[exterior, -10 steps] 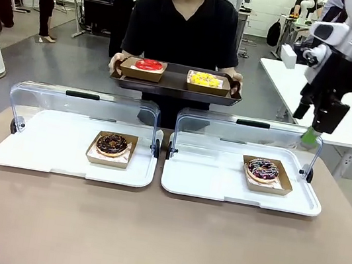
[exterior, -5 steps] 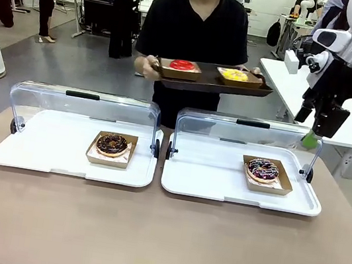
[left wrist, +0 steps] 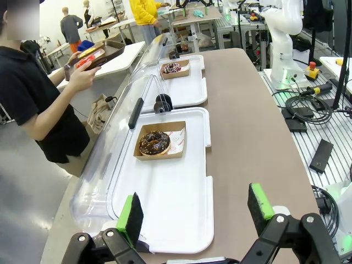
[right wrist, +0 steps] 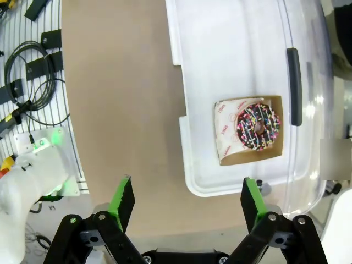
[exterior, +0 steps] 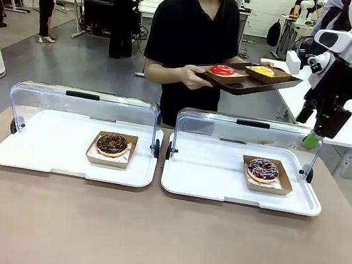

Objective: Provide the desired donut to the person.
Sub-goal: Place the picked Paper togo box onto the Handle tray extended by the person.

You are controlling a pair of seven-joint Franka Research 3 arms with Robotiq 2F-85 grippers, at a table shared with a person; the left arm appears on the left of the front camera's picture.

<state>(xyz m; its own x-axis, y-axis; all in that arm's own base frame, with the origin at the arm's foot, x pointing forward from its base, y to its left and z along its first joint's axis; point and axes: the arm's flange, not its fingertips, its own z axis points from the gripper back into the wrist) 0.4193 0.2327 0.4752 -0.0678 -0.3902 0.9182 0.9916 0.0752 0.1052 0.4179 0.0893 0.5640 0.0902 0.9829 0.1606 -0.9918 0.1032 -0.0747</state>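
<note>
Now, person [exterior: 194, 38]: had turned and stepped toward the picture's right, carrying the dark tray [exterior: 250, 83] higher than before.
Tray load: red donut [exterior: 222, 70], yellow donut [exterior: 263, 71].
Table donuts: chocolate donut [exterior: 112, 143] and sprinkled donut [exterior: 263, 170] unmoved in white lidded trays [exterior: 38, 157].
Right gripper [exterior: 310, 139]: fingers apart, empty, still raised.
Left gripper [left wrist: 195, 212]: fingers apart, empty.
</note>
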